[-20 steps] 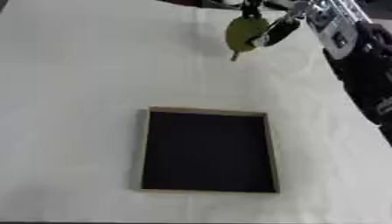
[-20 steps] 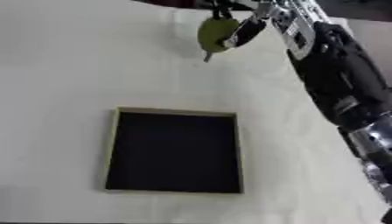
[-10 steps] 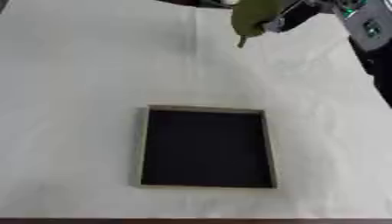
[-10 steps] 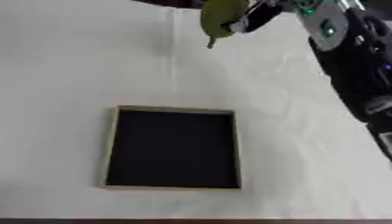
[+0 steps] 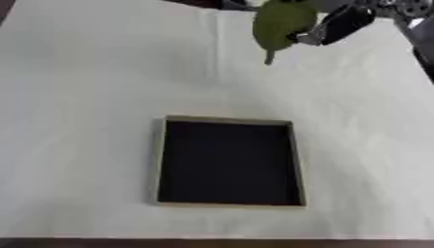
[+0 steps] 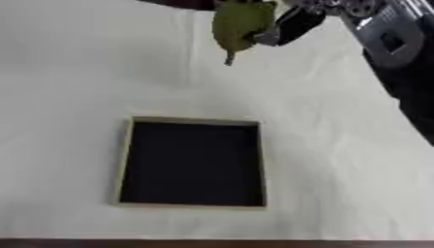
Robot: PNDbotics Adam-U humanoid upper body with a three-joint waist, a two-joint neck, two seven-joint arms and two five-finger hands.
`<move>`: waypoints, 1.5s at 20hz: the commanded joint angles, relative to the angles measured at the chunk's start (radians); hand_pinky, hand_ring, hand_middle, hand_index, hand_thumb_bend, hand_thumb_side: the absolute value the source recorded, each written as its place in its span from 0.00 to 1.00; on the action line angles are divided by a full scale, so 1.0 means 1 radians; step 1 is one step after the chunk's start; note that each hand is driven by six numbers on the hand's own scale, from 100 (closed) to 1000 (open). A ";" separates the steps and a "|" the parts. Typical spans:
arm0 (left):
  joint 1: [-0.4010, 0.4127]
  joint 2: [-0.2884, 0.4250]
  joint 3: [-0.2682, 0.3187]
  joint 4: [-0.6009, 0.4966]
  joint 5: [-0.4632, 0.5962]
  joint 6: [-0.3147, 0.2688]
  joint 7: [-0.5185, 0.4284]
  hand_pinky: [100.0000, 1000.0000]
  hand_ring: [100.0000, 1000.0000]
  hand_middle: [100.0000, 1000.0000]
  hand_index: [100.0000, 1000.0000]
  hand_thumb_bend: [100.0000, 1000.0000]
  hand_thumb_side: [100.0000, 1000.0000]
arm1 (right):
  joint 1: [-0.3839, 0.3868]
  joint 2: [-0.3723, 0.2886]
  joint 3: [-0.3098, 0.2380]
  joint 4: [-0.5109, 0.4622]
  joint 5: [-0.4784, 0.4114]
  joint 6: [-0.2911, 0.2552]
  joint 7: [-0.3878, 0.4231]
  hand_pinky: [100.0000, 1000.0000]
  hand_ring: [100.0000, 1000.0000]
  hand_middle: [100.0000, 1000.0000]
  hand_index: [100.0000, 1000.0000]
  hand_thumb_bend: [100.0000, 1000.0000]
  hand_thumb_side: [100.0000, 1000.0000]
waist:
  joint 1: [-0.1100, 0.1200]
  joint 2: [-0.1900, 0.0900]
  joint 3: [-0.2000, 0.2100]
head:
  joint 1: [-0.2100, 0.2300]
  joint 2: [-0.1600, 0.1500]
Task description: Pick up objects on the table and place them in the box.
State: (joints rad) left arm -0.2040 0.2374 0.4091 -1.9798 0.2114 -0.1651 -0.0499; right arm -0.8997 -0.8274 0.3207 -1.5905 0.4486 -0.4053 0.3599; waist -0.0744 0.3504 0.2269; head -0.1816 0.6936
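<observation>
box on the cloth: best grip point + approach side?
Likely the right wall of the box, pinched from above: the box is shallow and open-topped, lies flat on the white cloth, and that wall is nearest the right hand. That hand is shut on a green object, so it would have to release it first.

Place: a test bench or lab setup, as far as I can tell.
Sign: my table (image 5: 76, 87) is draped in a plain white creased cloth.
Sign: one shallow black box (image 5: 227, 162) lies on it, with no household clutter nearby.
</observation>
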 commanded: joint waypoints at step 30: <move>-0.012 0.018 -0.009 -0.020 0.016 0.003 -0.015 0.67 0.68 0.72 0.73 0.00 0.57 | 0.179 0.147 0.199 -0.364 0.185 0.120 0.231 0.66 0.51 0.35 0.54 0.22 0.02 | 0.017 -0.019 0.002 | -0.009 0.020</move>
State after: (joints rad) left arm -0.2059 0.2366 0.4025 -1.9798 0.2211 -0.1606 -0.0604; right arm -0.7109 -0.6751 0.5240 -1.9549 0.6178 -0.2721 0.5903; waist -0.0636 0.3507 0.2280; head -0.1871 0.7126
